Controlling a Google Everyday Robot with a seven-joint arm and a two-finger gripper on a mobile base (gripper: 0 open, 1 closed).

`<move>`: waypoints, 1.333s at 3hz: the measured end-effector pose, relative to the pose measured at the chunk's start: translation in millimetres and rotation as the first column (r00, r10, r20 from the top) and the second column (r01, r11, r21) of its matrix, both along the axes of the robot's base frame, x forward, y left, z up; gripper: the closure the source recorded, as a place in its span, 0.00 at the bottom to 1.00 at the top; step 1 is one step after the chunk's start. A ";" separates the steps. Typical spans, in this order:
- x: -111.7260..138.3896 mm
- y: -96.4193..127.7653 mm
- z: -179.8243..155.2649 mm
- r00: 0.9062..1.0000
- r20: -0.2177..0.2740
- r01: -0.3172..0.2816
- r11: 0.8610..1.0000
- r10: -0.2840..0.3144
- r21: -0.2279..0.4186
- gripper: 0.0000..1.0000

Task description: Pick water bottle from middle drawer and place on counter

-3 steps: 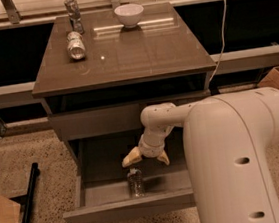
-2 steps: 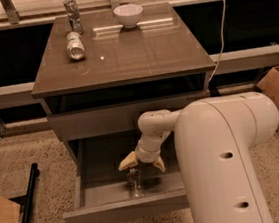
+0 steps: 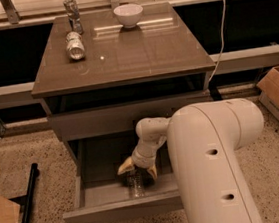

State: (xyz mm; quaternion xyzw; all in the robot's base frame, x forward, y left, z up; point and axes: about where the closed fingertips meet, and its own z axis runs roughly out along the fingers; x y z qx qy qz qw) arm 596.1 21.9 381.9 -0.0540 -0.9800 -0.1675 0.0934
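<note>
Hanging inside the pulled-out middle drawer (image 3: 115, 212), the gripper (image 3: 139, 170) sits just above the water bottle (image 3: 134, 183); its yellowish fingers (image 3: 126, 166) are spread apart, clasping nothing; the bottle stands upright on the drawer floor near the front; a can (image 3: 75, 45) and a bowl (image 3: 128, 14) rest on the counter (image 3: 138, 53).

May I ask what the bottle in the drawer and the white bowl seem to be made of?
The water bottle, under the gripper in the middle drawer, looks like clear thin plastic: the drawer floor shows through. The bowl looks like glazed white ceramic, possibly: smooth, opaque.
</note>
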 end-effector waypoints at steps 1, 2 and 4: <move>3.7 3.4 -2.4 1.000 -0.011 0.023 1.000 -0.023 0.000 0.39; 5.1 5.4 -1.9 0.999 -0.024 0.034 0.999 -0.034 -0.006 0.62; 4.3 -0.4 20.8 0.999 -0.023 0.038 0.999 -0.037 0.037 1.00</move>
